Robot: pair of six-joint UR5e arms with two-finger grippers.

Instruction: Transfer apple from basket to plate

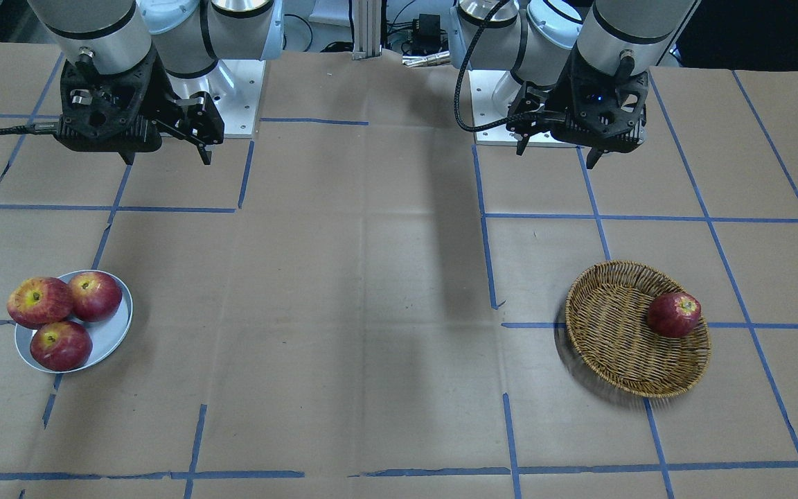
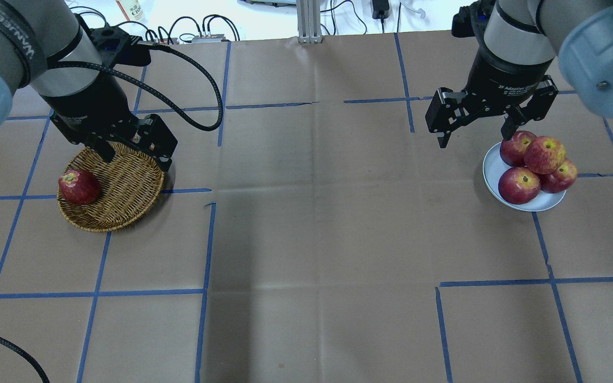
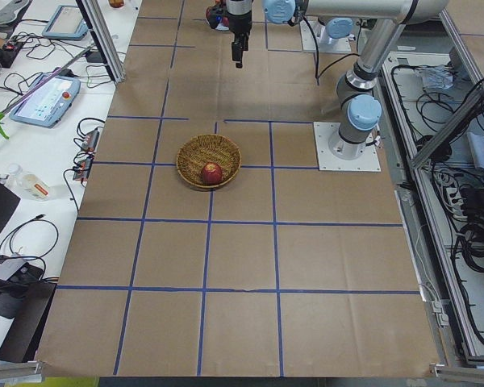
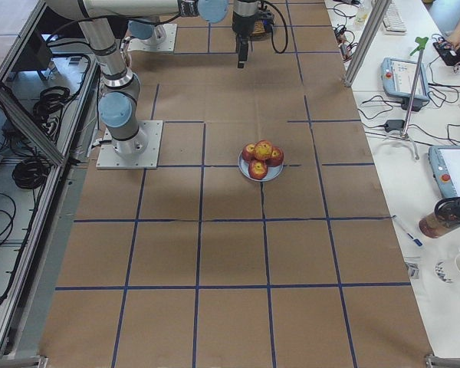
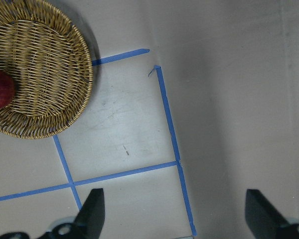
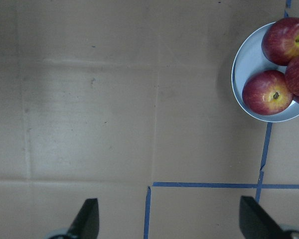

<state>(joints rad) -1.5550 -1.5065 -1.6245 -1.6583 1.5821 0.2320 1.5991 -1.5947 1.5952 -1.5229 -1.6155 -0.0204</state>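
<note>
The streaky orange-red apple (image 1: 39,301) with a big yellow patch lies on the pale grey-blue plate (image 1: 111,333), resting against darker red apples; in the overhead view it (image 2: 544,154) sits on top of them. The wicker basket (image 1: 614,346) holds one dark all-red apple (image 1: 674,314) at its rim. My left gripper (image 2: 136,158) is open and empty, raised beside the basket. My right gripper (image 2: 474,139) is open and empty, raised just beside the plate (image 2: 493,165).
The table is brown cardboard marked with blue tape lines (image 1: 485,256). Both arm bases (image 1: 233,90) stand at the robot's edge. Benches with tablets, cables and a bottle (image 4: 445,218) line the table's far side.
</note>
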